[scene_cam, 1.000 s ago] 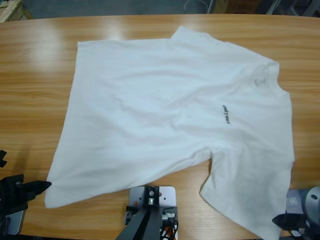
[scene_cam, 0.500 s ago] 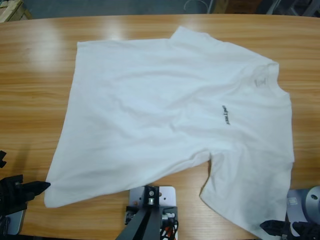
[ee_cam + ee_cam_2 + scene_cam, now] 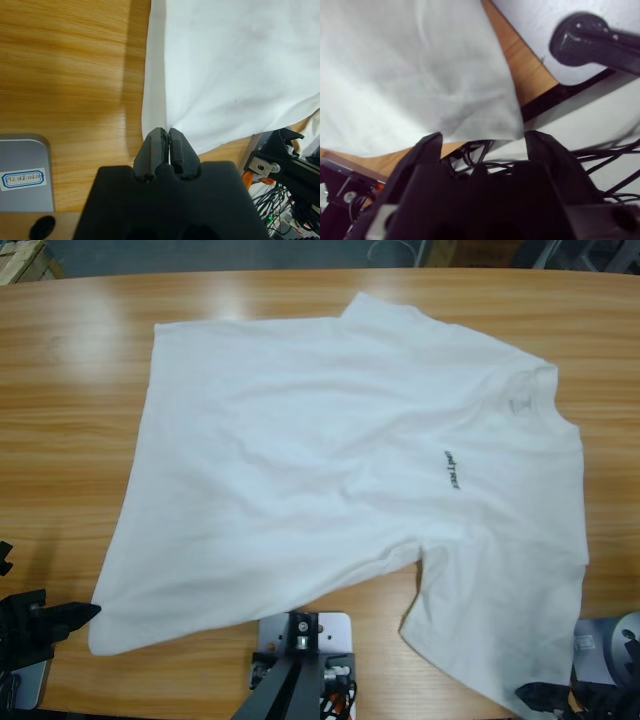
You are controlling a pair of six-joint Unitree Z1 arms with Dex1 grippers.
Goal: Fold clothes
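White shirt [image 3: 340, 480] lies spread flat on the desk [image 3: 70, 390], front up, small dark print [image 3: 451, 469] showing, collar [image 3: 525, 390] toward the far right, hem along the left side. My left tool [image 3: 167, 136] sits at the near-left hem corner with its jaws pressed together; in the left wrist view the tips touch the very edge of the cloth, but I can't tell if any fabric is really pinched between them. My right tool [image 3: 482, 137] is spread wide at the near-right sleeve edge, which hangs at the desk's front edge, cloth just ahead of the gap, not gripped yet. No fold started, as I judge it. Risks: if the left has only a sliver or nothing, lifting will drop the corner and the hem will crumple. If I close the right too early or too shallow, thin fabric slips out, or I catch two layers and drag the sleeve under. Lifting one side before the other has a hold would skew the shirt across the desk and wrinkle it.
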